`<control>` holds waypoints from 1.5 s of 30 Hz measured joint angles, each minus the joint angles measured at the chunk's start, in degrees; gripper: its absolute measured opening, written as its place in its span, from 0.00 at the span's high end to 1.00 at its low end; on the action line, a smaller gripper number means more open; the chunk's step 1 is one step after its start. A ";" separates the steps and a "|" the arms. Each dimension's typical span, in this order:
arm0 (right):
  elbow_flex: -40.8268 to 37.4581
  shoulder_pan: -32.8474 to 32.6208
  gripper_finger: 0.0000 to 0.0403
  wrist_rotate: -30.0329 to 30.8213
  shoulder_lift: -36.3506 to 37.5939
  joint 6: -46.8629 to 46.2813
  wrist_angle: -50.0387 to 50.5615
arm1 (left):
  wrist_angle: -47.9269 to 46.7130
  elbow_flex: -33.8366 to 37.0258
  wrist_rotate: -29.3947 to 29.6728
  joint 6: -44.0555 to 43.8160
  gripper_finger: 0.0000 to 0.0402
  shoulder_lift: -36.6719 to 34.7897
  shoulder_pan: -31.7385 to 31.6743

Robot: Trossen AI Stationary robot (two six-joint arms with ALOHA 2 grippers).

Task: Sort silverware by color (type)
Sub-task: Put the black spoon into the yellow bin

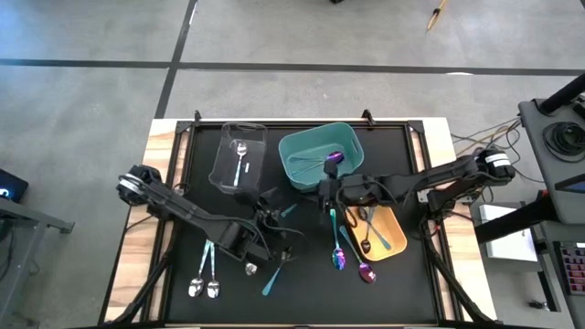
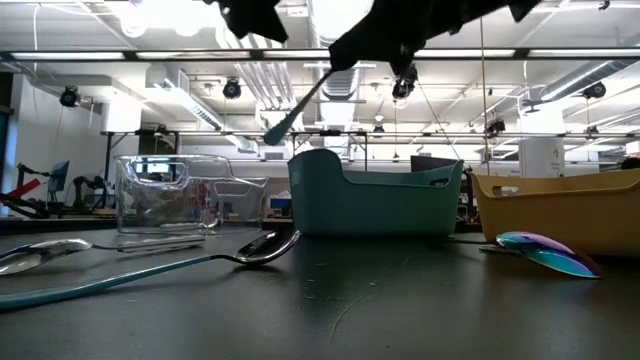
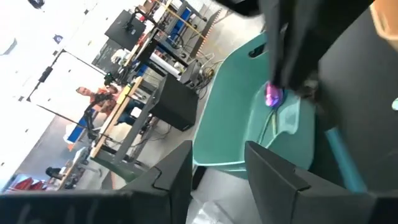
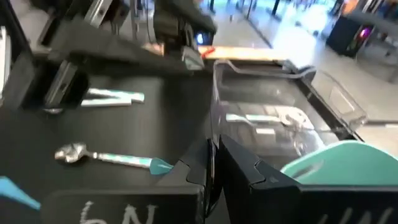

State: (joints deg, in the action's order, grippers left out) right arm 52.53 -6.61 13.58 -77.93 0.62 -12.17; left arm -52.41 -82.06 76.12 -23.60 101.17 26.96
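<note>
The left gripper, fingers spread, is hovering just beside a teal-handled utensil whose handle is slanting away from the teal bin.

One marking is partly legible. In the right wrist view, pale handwritten characters resembling "6N" stand on the dark body of the right end effector, at the 7 o'clock position from its fingertips. The reading is uncertain. No other text, label, brand, number or sign is legible on the desk, the bins or in the room behind.
</note>
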 joint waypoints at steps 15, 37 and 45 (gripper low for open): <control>12.35 -0.12 0.97 0.47 -1.19 -1.51 23.58 | 15.90 17.93 -25.11 14.91 0.86 -23.63 0.46; 26.57 -5.32 0.97 1.53 -9.34 1.68 41.78 | 90.10 47.98 -47.47 26.38 0.82 -22.30 -5.77; 34.01 -6.68 0.97 4.62 -13.40 3.71 50.12 | 91.94 45.10 -48.64 21.43 0.59 -15.13 -7.59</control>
State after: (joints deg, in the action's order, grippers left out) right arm 86.54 -13.29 18.21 -91.33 4.34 37.95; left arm 39.52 -36.95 27.47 -2.17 86.04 19.37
